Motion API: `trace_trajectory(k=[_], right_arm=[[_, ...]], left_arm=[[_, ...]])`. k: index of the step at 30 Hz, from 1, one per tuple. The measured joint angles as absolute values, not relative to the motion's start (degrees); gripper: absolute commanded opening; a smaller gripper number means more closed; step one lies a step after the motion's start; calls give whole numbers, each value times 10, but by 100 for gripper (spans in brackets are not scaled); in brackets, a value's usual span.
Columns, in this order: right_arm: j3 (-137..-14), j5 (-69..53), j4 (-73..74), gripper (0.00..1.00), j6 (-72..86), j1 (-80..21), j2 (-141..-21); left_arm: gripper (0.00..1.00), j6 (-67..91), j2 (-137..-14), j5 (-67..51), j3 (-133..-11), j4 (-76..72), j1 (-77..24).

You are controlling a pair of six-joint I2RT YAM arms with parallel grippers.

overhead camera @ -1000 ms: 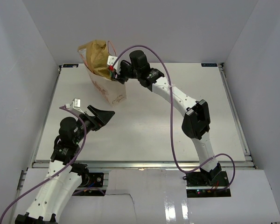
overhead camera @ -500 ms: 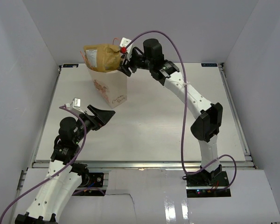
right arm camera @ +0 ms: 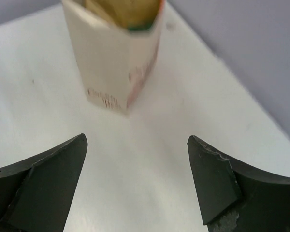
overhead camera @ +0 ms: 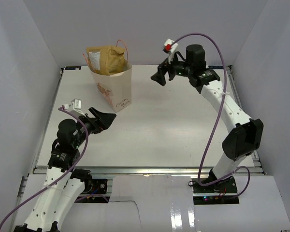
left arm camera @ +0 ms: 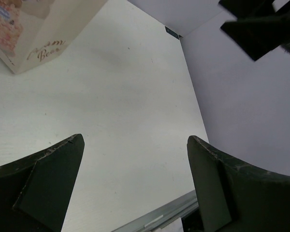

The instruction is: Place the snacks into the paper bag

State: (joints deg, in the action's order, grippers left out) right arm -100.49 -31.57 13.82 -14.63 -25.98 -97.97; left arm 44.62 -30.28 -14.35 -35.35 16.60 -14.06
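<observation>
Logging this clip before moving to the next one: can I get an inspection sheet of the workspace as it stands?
Surface: white table, flat, no spills seen.
Job's things: paper bag upright at the far left; tan chip bag sticking out of its top. No small packets seen outside the bag.
Clutter: nothing seen.
Claws: left claw open and empty, raised over the near left; right claw open and empty, raised to the right of the bag.
Cables: purple cable arcs above the right arm; another runs along the left arm. Neither touches the bag.
Surroundings: plain white walls on three sides.
</observation>
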Motion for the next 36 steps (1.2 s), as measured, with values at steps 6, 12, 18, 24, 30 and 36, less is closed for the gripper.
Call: trace_trajectory(k=[6, 12, 18, 24, 30, 36], right_arm=[[-787, -338, 163, 90, -115, -133, -877], [-631, -299, 174, 90, -121, -52, -732], [-566, -201, 173, 90, -119, -54, -621], [-535, -131, 171, 90, -103, -54, -592], [-530, -59, 169, 90, -73, -54, -562], [-530, -5, 169, 90, -64, -54, -549]], left_arm=[[98, 398, -284, -104, -382, 200, -141], [98, 393, -278, -92, -382, 211, -141], [98, 402, -278, -94, -379, 212, -141], [98, 405, -275, -101, -379, 215, -141], [98, 405, -271, -112, -379, 219, -141], [98, 405, -255, -115, -378, 220, -141]])
